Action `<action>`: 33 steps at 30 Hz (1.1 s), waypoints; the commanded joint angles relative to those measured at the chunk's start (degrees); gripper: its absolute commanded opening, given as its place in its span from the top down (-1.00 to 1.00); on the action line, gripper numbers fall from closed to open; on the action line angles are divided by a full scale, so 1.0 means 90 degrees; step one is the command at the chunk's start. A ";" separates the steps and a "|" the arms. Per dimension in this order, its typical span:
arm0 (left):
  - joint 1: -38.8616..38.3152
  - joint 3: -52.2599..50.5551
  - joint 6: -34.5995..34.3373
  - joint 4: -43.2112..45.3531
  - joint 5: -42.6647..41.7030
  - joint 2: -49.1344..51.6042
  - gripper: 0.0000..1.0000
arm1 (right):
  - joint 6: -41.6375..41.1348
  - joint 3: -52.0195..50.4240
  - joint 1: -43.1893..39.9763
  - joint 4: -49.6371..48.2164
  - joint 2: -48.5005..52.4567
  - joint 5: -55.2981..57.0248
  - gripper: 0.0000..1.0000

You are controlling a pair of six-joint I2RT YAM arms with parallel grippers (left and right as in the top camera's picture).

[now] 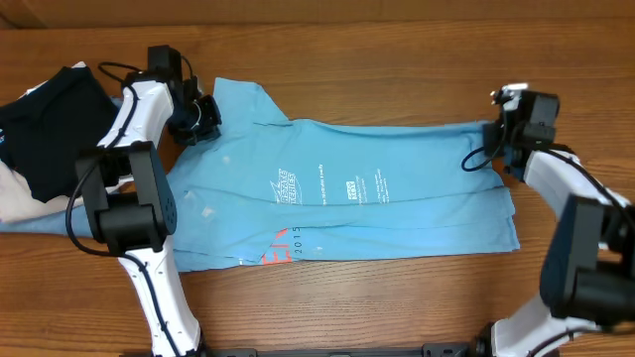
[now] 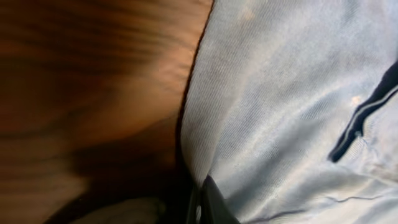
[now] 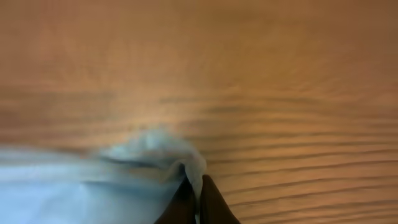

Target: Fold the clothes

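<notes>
The light sky-blue T-shirt (image 1: 337, 203) lies spread sideways on the wooden table, folded lengthwise, small white print up and pink lettering at its near edge. My left gripper (image 1: 195, 121) is shut on the shirt's far left edge by the sleeve; in the left wrist view the cloth (image 2: 286, 106) fills the right half and is pinched at my fingers (image 2: 205, 208). My right gripper (image 1: 499, 139) is shut on the far right hem corner; the right wrist view shows a bunched blue fold (image 3: 155, 155) pinched between dark fingertips (image 3: 198, 202).
A black folded garment (image 1: 50, 119) lies at the far left, with pale cloth (image 1: 15, 198) below it. Bare wood table (image 1: 397, 297) runs along the near side and behind the shirt (image 3: 249, 74).
</notes>
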State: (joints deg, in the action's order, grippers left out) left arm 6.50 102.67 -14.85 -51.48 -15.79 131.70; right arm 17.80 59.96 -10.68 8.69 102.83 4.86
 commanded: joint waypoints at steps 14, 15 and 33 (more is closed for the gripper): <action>0.0265 0.0039 0.0073 -0.1141 0.0255 -0.2038 0.92 | -0.1064 0.0104 0.0051 0.1685 -0.1253 -0.0121 0.92; 0.0265 0.0041 0.0073 -0.1302 0.0265 -0.2055 0.92 | -0.1144 0.0104 0.0051 0.1826 -0.1270 -0.0119 0.92; 0.0265 -0.0109 -0.0073 -0.3526 0.1549 -0.2055 0.92 | -0.3402 0.0104 -0.0090 0.4408 -0.1372 0.0121 0.92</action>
State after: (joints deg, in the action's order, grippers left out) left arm 8.88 102.48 -14.92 -82.37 -5.76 114.52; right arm -7.01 60.07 -10.48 47.57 92.29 4.73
